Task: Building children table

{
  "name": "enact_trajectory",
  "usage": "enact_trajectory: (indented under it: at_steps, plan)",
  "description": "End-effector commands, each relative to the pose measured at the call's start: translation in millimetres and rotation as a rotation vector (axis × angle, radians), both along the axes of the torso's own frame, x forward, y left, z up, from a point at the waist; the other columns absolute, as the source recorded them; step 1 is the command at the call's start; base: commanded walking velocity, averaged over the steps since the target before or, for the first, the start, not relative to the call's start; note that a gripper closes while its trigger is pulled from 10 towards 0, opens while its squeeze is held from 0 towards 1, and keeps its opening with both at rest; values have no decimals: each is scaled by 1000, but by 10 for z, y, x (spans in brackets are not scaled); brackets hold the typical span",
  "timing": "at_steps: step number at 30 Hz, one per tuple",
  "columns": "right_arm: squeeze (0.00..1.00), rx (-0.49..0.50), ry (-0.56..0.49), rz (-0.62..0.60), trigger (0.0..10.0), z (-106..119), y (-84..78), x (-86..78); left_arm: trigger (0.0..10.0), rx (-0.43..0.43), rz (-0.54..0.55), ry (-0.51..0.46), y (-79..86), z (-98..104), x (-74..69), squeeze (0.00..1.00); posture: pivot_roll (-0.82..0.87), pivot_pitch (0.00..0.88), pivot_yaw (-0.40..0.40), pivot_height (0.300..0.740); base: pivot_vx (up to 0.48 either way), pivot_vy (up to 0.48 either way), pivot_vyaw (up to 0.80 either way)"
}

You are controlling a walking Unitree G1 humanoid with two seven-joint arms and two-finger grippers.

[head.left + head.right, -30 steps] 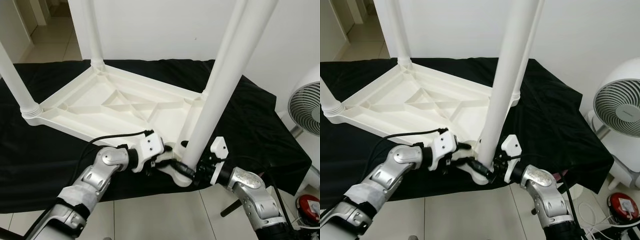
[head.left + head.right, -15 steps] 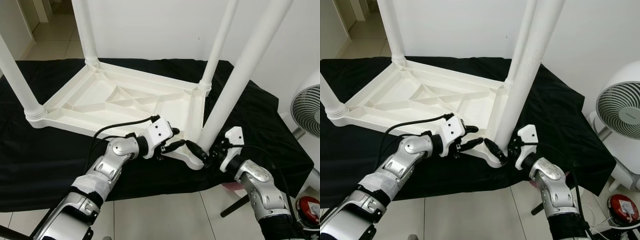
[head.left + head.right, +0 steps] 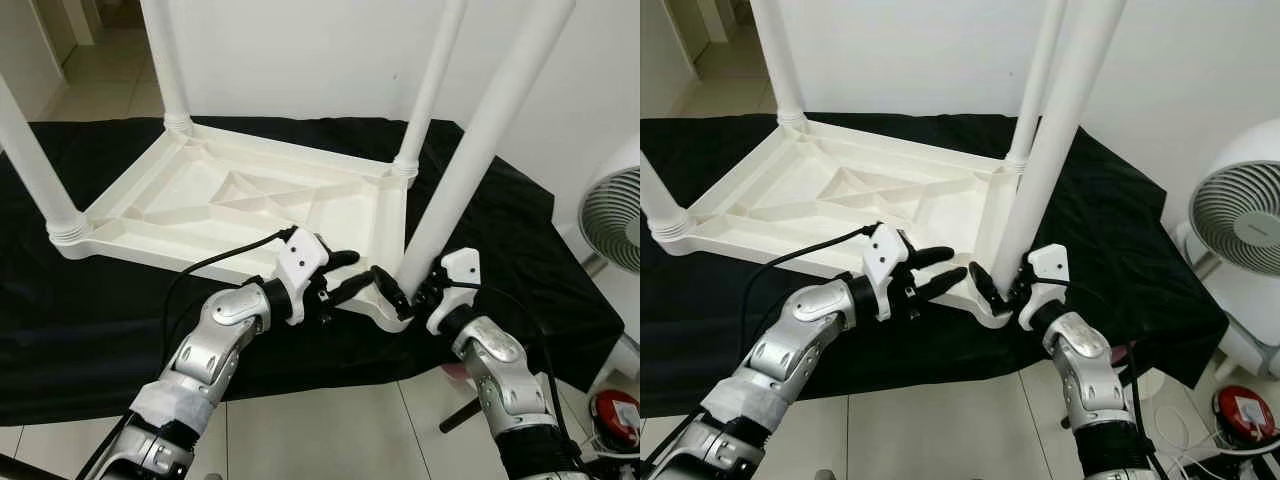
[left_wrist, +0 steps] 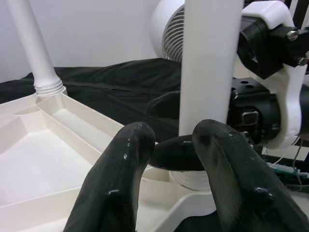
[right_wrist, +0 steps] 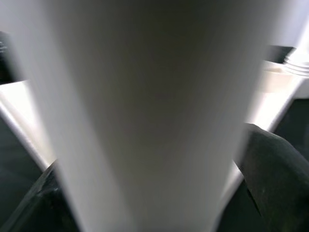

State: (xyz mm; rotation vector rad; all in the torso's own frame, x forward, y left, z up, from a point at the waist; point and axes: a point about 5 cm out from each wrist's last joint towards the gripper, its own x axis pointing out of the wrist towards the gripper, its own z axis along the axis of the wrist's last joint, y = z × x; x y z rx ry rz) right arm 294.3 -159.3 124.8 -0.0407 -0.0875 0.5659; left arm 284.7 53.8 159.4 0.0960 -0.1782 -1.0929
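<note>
White children's table lies upside down on a counter covered in black cloth, underside ribs facing up, four legs pointing up with tops cut off by the frame edge. Near-right leg stands at the table corner closest to the robot; its base socket is partly hidden behind the grippers. Right gripper sits at the bottom of that leg, jaws closed around it, one black finger showing on the near-left side of the leg, the other hidden behind the leg. In the right wrist view the leg is a blurred white mass very close to the lens, with a dark fingertip at its edge; little else can be made out there. Left gripper hovers just beside the same corner, jaws parted with nothing between them, fingertips pointing at the leg base and near the right gripper. Left wrist view shows its two fingers apart, the leg ahead, and the right gripper's white housing beyond. White fan stands on the floor to the right, partly cut off.
</note>
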Motion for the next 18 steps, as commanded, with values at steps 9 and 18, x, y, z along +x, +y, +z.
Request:
enact_trajectory:
  at_steps: [9, 18]
  plan:
    - [0, -81, -1, 15, 3686, -48, -75, 77, 10000, -13, 84, 60, 115, -137, -135, 0, -74, 0, -53, 740, 0, 0, 0]
    - [0, -84, 17, -22, 0, -96, -174, 78, 10000, 25, 41, 79, 126, -158, -249, 0, -79, 0, -51, 740, 0, 0, 0]
